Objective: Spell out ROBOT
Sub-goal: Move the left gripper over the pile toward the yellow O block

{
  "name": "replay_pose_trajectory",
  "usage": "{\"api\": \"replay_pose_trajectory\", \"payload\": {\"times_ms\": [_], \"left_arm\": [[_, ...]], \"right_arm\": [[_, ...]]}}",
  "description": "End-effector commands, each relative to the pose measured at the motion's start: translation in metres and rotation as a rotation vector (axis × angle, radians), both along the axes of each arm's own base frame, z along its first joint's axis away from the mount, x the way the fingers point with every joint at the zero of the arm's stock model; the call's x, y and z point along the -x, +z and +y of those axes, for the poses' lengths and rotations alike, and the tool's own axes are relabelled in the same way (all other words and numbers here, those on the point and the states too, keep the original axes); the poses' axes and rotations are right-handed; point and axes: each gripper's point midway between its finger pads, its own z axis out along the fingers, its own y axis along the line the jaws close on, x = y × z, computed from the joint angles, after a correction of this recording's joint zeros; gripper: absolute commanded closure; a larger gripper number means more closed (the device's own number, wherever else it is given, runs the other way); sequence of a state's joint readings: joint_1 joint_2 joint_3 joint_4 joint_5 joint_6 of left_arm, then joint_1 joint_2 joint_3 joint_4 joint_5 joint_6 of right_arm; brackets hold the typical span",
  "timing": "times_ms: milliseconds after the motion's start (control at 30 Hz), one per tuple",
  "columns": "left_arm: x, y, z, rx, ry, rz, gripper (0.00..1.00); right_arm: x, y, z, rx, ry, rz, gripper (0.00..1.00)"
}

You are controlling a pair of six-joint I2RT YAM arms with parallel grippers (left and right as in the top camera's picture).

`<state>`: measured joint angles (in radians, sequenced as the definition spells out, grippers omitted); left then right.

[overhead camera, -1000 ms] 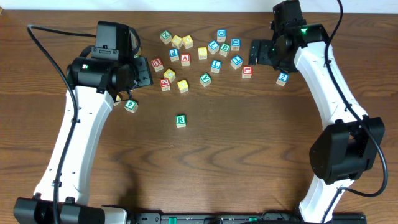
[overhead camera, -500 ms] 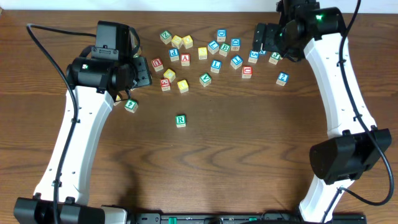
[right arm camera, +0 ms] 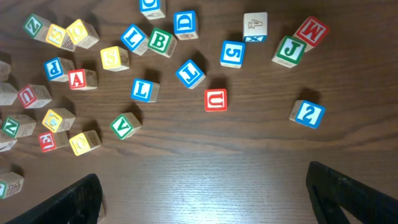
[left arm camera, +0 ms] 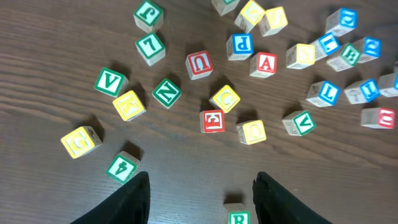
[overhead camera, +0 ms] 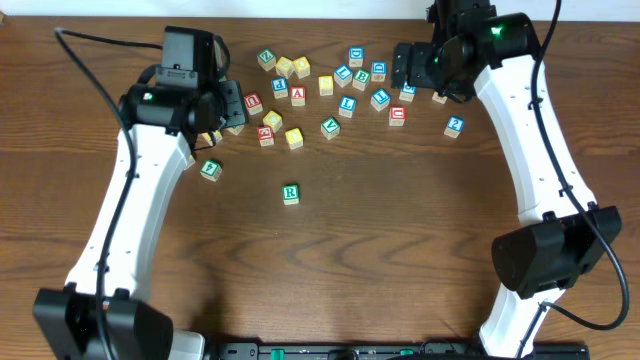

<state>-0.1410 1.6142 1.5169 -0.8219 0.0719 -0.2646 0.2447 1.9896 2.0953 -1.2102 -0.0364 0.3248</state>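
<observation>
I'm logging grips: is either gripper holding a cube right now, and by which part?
Nothing is held; left gripper and right gripper both stand open, empty.

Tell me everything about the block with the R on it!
The R block is a little cube of pale wood. Its top face is white with a green frame and a green letter R, which reads the right way up from overhead. It sits flat on the brown wooden table, all by itself, away from the bunch of other blocks farther back. Nothing touches it except the table. The left wrist view only catches it at the bottom edge, partly cut off.
</observation>
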Motion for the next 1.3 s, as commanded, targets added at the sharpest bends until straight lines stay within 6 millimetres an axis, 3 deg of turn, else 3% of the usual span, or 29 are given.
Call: {"api": "replay_pose_trajectory", "payload": {"times_ms": [0, 767, 967, 1267], "left_arm": [[-0.009, -0.001, 0.002, -0.015, 0.001, -0.006, 0.47], [-0.016, 0.000, 0.009, -0.030, -0.011, -0.032, 0.47], [-0.017, -0.011, -0.017, 0.047, -0.062, 0.002, 0.47], [-0.023, -0.074, -0.076, 0.100, -0.050, 0.135, 0.47]], "right_arm": [[-0.002, 0.003, 0.002, 0.010, 0.012, -0.012, 0.01], [-0.003, -0.008, 0.001, 0.017, 0.010, 0.001, 0.01], [-0.005, -0.007, 0.002, 0.014, 0.011, -0.010, 0.01], [-0.002, -0.008, 0.001, 0.017, 0.011, 0.005, 0.01]]}}
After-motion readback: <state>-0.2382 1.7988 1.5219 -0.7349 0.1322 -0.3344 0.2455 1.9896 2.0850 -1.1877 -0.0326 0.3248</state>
